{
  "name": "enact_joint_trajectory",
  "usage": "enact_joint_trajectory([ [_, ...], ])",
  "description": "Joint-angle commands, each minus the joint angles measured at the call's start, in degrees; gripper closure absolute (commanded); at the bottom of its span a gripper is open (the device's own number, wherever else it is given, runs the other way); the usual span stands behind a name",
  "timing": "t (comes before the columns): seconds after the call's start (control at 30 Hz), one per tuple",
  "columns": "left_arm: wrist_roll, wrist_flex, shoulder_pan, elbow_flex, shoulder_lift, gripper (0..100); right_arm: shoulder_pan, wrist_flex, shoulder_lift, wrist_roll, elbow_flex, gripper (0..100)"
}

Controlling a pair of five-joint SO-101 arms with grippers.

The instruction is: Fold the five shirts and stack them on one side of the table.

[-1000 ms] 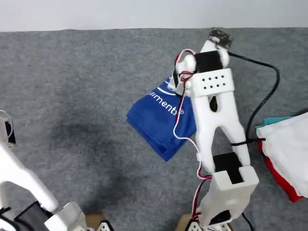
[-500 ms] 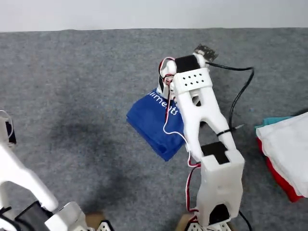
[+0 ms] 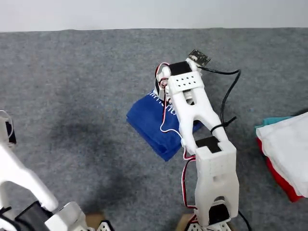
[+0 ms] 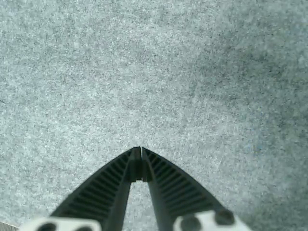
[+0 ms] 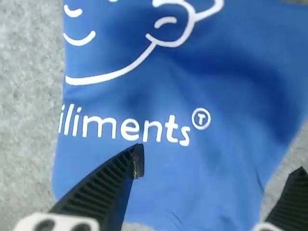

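Note:
A folded blue shirt (image 3: 149,122) with white print lies on the grey table surface near the middle. My right arm (image 3: 187,91) stands over the shirt's far right part and hides it there. In the right wrist view my right gripper (image 5: 219,166) hangs open just above the blue shirt (image 5: 192,72), its two fingers spread wide over the printed cloth with nothing between them. My left gripper (image 4: 141,151) is shut and empty over bare grey surface; its arm (image 3: 19,178) sits at the near left.
A stack of folded shirts lies at the right edge: white (image 3: 288,149) on top, red (image 3: 279,175) under it, a teal edge (image 3: 272,121) at the back. A black cable (image 3: 231,96) loops beside the right arm. Open grey surface stretches to the left and far side.
My right arm has swung to the left, from the shirt's right edge to over the blue shirt. The shirt and the left arm have stayed put.

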Motion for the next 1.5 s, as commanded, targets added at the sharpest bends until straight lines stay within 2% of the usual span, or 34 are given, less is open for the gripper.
enact_joint_trajectory([
  [0.0,-0.8,0.6,-0.2,0.1,-1.9,99,1.5,-2.1,0.5,-0.4,-0.4,56.0],
  [0.27,-0.8,0.3,-0.2,0.1,-1.9,99,2.5,-2.4,4.4,-0.2,-0.5,56.0],
  [0.57,-0.8,0.3,-0.4,0.1,-1.9,99,2.5,-8.4,9.9,-0.1,-0.5,56.4],
  [0.67,-0.8,0.3,-0.4,0.1,-1.9,99,2.9,-9.7,10.7,-0.1,-0.5,65.8],
  [0.87,-0.8,0.3,-0.4,0.1,-2.0,99,6.8,-11.6,10.8,2.9,-0.5,99.8],
  [0.93,-0.8,0.3,-0.4,0.1,-2.0,99,7.8,-10.8,10.7,3.9,-0.5,96.6],
  [1.1,-0.5,0.3,-0.4,0.1,-2.0,99,10.0,-6.5,7.9,4.9,-3.7,99.1],
  [1.47,-0.4,0.6,-0.4,0.2,-2.0,99,10.2,1.6,-6.2,17.3,-6.2,99.0],
])
